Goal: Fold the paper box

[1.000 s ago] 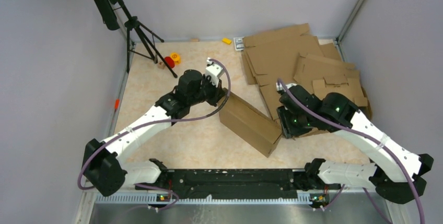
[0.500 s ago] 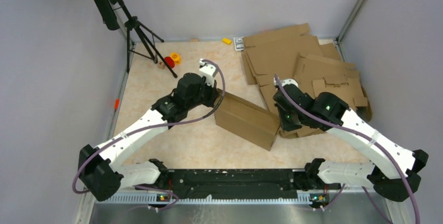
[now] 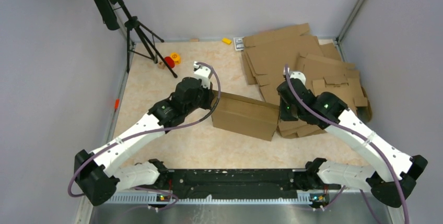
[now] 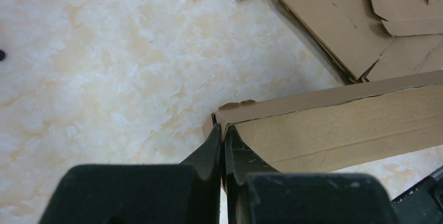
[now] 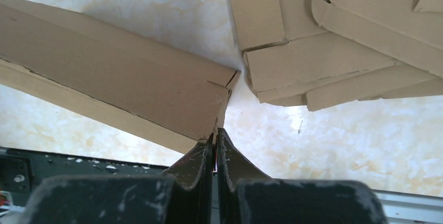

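Note:
The paper box [image 3: 244,117] is a long brown cardboard piece, folded into a raised shape, held between both arms at the table's middle. My left gripper [image 3: 211,100] is shut on its left end; in the left wrist view the gripper [image 4: 222,130] pinches the corner of the box [image 4: 334,125]. My right gripper [image 3: 280,115] is shut on its right end; in the right wrist view the gripper [image 5: 215,132] clamps the edge of the box [image 5: 120,85].
A pile of flat cardboard blanks [image 3: 303,67] lies at the back right, close behind the right arm, also in the right wrist view [image 5: 334,41]. A black tripod [image 3: 137,31], a red spool [image 3: 169,61] and small yellow pieces [image 3: 226,40] stand at the back left.
Both arms have swung the box anticlockwise, so it now lies nearly level across the table. The left gripper moved left, the right gripper moved towards the back.

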`<action>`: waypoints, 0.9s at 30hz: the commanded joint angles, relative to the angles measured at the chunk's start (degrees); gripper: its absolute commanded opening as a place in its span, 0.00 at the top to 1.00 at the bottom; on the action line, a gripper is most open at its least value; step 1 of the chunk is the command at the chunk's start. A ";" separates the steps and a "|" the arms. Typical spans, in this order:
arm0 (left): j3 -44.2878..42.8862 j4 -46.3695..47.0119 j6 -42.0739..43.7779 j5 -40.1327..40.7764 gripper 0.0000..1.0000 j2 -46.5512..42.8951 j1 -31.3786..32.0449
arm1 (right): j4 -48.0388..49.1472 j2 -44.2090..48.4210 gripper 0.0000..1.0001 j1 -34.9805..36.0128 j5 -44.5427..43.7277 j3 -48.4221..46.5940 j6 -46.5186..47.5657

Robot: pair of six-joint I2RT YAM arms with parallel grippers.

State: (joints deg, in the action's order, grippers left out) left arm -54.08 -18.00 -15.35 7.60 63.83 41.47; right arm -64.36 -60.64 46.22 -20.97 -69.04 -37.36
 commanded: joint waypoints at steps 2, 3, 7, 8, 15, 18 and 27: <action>0.57 -1.78 -0.69 0.59 1.00 0.03 1.62 | 5.89 1.12 1.00 -1.59 4.75 -1.16 -3.67; 0.44 -1.78 -0.65 0.88 1.00 0.32 1.86 | 5.68 0.97 1.00 -1.71 5.26 -1.55 -3.60; 0.08 -1.78 -0.34 2.34 1.00 1.21 2.76 | 5.43 0.48 1.00 -2.45 7.60 -2.17 -3.60; -0.03 -1.78 -0.23 2.73 1.00 1.40 3.00 | 5.26 0.25 1.00 -2.79 8.29 -2.32 -3.52; -1.07 -1.91 0.90 5.72 1.00 2.87 4.97 | 0.69 -1.28 1.00 -5.93 13.23 -4.63 -3.50; -1.67 -2.35 1.32 7.62 1.00 3.84 6.04 | -1.77 -1.86 1.00 -7.31 14.12 -5.43 -4.45; -2.23 -2.47 1.89 9.99 1.00 5.40 8.13 | -1.01 -2.85 1.00 -12.21 20.25 -6.57 -7.42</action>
State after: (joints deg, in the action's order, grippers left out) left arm -55.94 -17.67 -13.69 20.27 67.37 47.77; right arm -67.79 -62.59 35.44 -6.39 -72.29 -41.71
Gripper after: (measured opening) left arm 0.004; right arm 0.008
